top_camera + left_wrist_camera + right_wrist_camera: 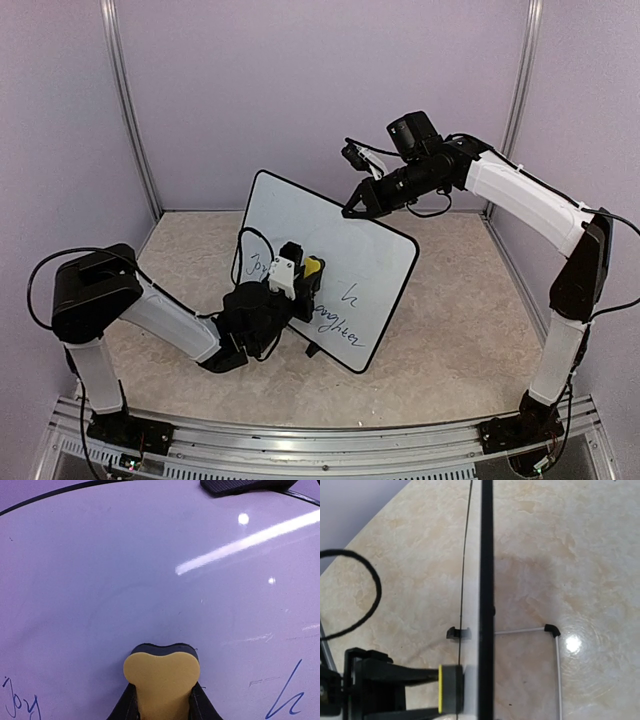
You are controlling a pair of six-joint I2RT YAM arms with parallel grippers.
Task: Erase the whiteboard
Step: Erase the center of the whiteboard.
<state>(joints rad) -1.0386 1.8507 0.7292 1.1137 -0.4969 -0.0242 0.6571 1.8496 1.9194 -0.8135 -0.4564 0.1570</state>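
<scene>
The whiteboard [360, 250] stands tilted on the table, with blue cursive writing [338, 322] low on its face. My left gripper [298, 278] is shut on a yellow eraser [313, 267] whose dark felt lies flat against the board. In the left wrist view the eraser [161, 677] sits between the fingers [202, 707], with the wiped board [150, 560] above and blue strokes [20, 705] at the lower corners. My right gripper [357, 207] is shut on the board's top edge. The right wrist view looks down that black edge [486, 580] at the eraser [451, 689] below.
Behind the board a thin white wire stand with a black foot [551, 629] rests on the beige marbled tabletop [580, 555]. Another small black foot [457, 633] shows at the front. Lilac walls [300, 80] enclose the table on three sides. A black cable [367, 580] loops at the left.
</scene>
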